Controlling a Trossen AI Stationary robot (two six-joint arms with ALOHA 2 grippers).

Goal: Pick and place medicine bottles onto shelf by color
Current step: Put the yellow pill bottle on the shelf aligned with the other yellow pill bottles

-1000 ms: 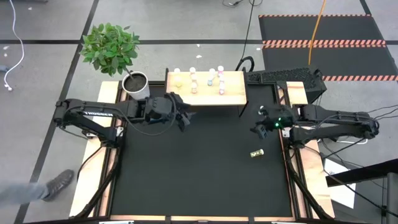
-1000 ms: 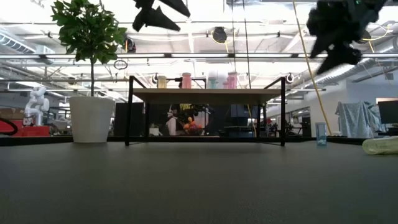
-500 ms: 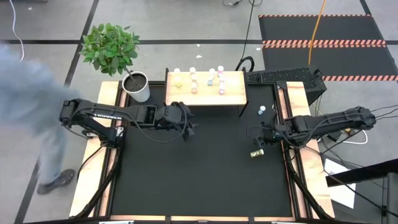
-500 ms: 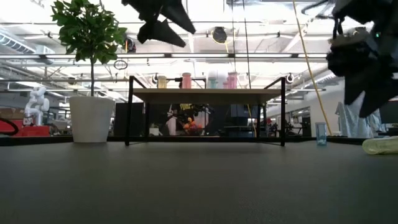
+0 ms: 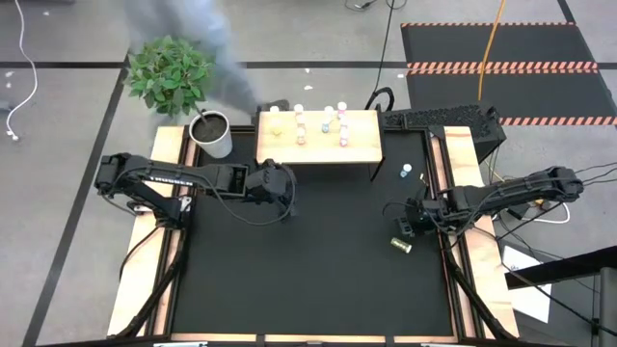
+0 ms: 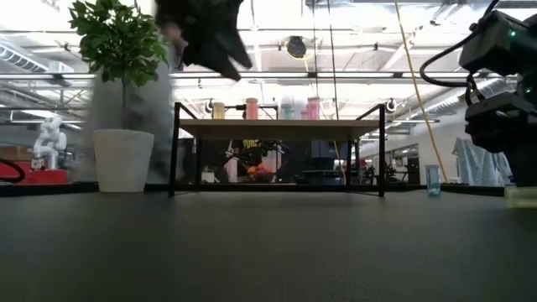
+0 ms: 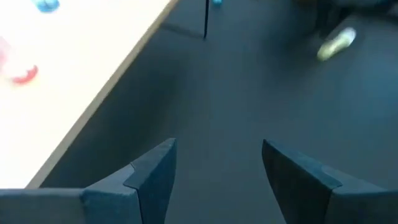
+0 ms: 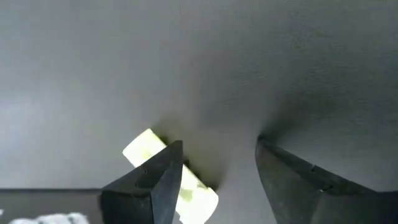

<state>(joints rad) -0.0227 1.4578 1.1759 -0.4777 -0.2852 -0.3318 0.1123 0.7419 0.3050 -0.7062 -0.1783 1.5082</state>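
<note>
The wooden shelf (image 5: 362, 145) stands at the table's far middle, with several white-capped bottles (image 5: 300, 130) upright on it. A yellow bottle (image 5: 400, 245) lies on its side on the black table at the right. My right gripper (image 5: 407, 227) is low over it, open; in the right wrist view the bottle (image 8: 142, 149) lies outside the gap (image 8: 219, 144), partly behind one finger. A blue bottle (image 5: 405, 173) stands by the shelf's right leg. My left gripper (image 5: 286, 190) hangs open above the table, just in front of the shelf, with nothing between its fingers (image 7: 217, 146). My right gripper comes steeply from above with one finger (image 8: 163, 177) over the lying yellow bottle's middle. The bottle is not between the fingers and rests on the table. Whether that finger touches it, I cannot tell.
A white pot (image 5: 214, 133) with a green plant stands at the far left corner, beside the shelf. A blurred person (image 5: 183, 29) passes behind that corner. The black mat's middle and near half lie bare.
My right gripper has dropped a long way toward the table and gone toward the near edge, down over the yellow bottle, rolling its wrist as it went. My left gripper has sunk a little. A person has walked from the table's left side to behind its far left corner.
</note>
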